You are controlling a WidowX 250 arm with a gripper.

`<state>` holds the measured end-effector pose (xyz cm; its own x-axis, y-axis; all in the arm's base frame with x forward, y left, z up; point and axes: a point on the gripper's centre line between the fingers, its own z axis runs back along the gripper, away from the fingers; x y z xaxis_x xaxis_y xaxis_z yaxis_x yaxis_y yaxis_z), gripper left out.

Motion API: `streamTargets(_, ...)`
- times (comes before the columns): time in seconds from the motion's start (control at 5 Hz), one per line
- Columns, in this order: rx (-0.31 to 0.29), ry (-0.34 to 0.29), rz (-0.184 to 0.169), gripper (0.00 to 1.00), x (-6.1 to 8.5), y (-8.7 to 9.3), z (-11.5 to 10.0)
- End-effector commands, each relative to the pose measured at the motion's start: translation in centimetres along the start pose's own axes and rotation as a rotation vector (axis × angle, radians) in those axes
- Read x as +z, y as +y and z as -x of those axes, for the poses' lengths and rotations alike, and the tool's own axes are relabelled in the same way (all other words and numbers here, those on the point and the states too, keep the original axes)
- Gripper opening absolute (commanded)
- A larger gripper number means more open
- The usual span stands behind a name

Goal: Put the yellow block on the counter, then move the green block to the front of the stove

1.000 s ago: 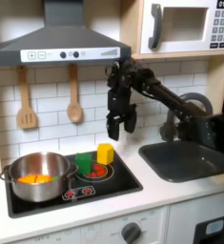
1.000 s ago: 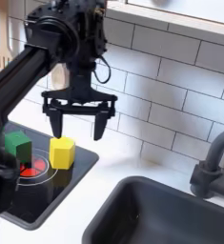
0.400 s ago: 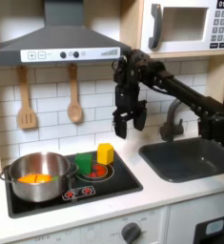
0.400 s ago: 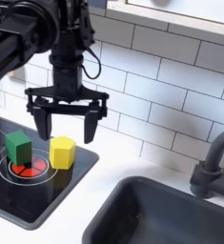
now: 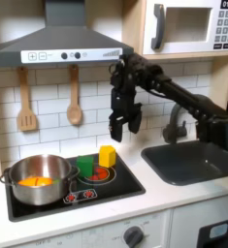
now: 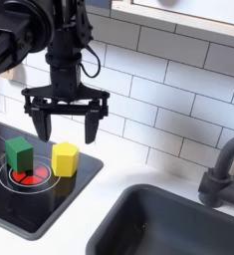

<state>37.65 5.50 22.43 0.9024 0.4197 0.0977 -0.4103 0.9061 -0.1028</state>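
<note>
second exterior view shows the gripper [image 6: 66,124] spread wide above the yellow block [image 6: 65,157]; but move left in the first exterior view to get over it, then lower, straddling it, clear of the green block [image 6: 19,153].

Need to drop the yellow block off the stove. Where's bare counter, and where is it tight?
Bare counter runs between the stove edge and the sink, and along the front edge below the stove. In the second exterior view it is the white strip beside the basin. Crowded: the stove itself, with the pot, green block and yellow block close together.
</note>
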Motion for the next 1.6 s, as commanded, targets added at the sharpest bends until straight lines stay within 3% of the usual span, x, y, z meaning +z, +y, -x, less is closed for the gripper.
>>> streamTargets(0.0,0.071,-0.015,-0.025,1.0,-0.9,0.6,-2.3)
streamTargets(0.6,0.112,0.01,-0.048,1.0,-0.9,1.2,-2.6)
streamTargets(0.8,0.108,0.03,-0.08,1.0,-1.7,1.4,-2.4)
streamTargets(1.0,0.088,0.008,-0.078,1.0,-1.5,1.4,-2.3)
streamTargets(1.4,0.078,0.06,-0.097,1.0,-3.0,2.1,-1.6)
